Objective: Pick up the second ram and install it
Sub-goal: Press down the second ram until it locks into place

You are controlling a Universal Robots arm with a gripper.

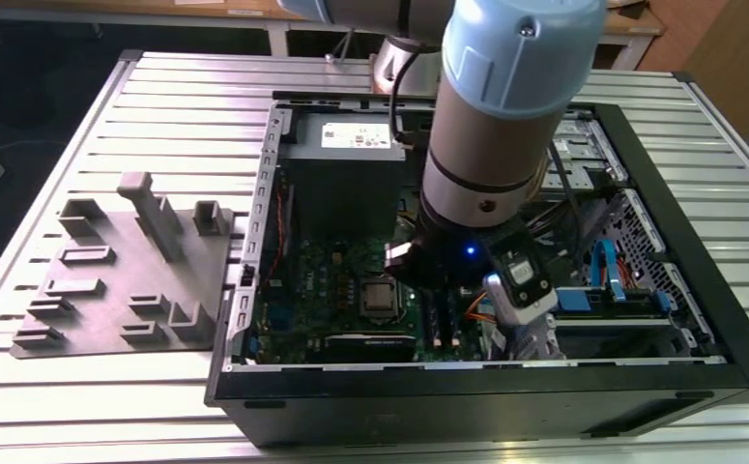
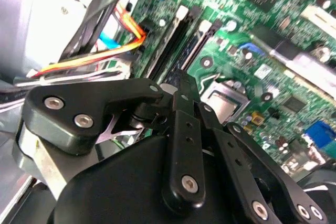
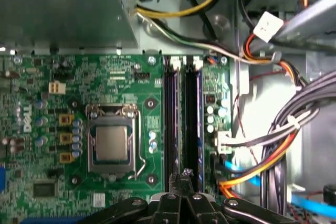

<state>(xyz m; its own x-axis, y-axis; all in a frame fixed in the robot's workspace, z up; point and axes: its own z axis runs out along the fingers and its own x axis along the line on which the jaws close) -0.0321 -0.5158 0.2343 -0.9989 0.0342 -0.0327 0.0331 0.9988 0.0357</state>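
My gripper (image 3: 181, 174) hangs low inside the open computer case (image 1: 477, 372), over one end of the two long black slots of the green motherboard (image 3: 113, 77). Its fingertips (image 2: 184, 85) are pressed together, shut, with nothing visible between them. The tips sit between the two slots and I cannot tell whether they touch the board. A dark blue board edge runs along the slot nearer the cables (image 3: 198, 124), like a ram stick seated there. The other slot (image 3: 169, 124) shows a faint bluish strip. I cannot tell which stick is the second ram. In the exterior view the gripper (image 1: 442, 290) is above the slots.
The processor socket (image 3: 112, 142) lies beside the slots. Orange, red and grey cable bundles (image 3: 273, 145) crowd the other side, with the power supply box (image 1: 338, 164) behind. A grey fixture plate (image 1: 129, 280) lies on the slatted table at the exterior view's left.
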